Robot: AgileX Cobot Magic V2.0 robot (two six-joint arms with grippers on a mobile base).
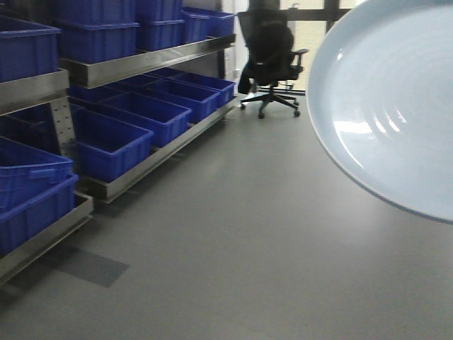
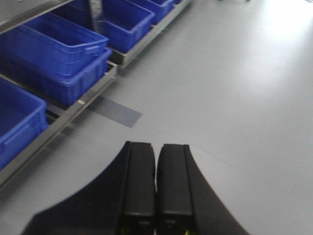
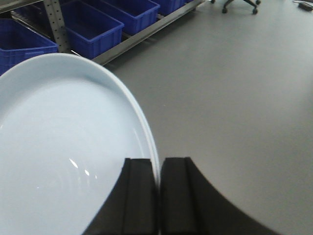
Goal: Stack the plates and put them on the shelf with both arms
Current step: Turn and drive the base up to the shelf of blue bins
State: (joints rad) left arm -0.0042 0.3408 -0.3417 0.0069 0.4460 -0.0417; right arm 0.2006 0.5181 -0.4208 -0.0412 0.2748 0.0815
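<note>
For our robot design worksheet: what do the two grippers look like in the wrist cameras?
The left gripper has two black fingers, blocky and flat-ended, with outer sides flaring in a smooth curve toward the base; faint yellowish marks show low down. The right gripper looks the same, minus visible marks. No cables or lights show.

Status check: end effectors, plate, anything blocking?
Left end effector shut, empty. Right end effector shut on plate rim. One plate in view. Blue bins fill the rack shelves.

Grey floor (image 1: 248, 234), metal racks (image 1: 134, 65) w/ blue bins (image 1: 113, 145), office chair (image 1: 272, 57)
</note>
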